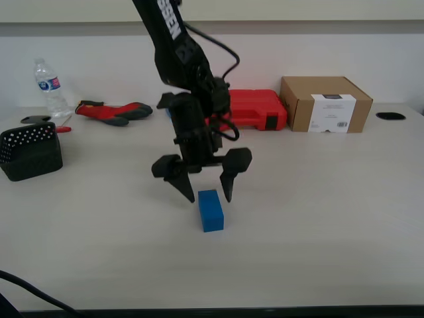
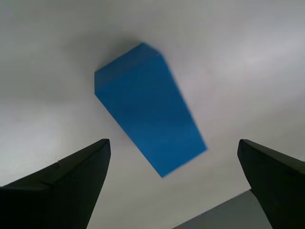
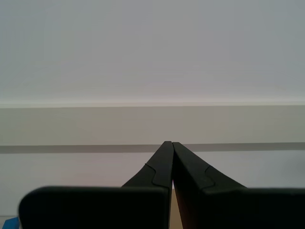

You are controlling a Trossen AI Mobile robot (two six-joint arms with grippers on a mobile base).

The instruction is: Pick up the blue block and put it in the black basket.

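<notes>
Blue block (image 1: 211,210) lies flat on the pale bench (image 1: 318,218), near the middle, free of any grip. My first gripper (image 1: 207,193) hangs just above its far end w/ fingers (image 1: 177,175) spread wide, one on each side, not touching it. First wrist view: same block (image 2: 147,119) sits between the two dark finger tips (image 2: 71,179), skewed to them.

Black basket (image 1: 30,153) w/ dotted sides stands well apart at the exterior view's left edge. Behind it: water bottle (image 1: 50,87), red-and-black glove (image 1: 112,111). Red case (image 1: 255,109) and cardboard box (image 1: 324,103) sit along the back.

My second gripper (image 3: 171,164): fingers pressed together, holding nothing, aimed at a plain wall (image 3: 152,52).
</notes>
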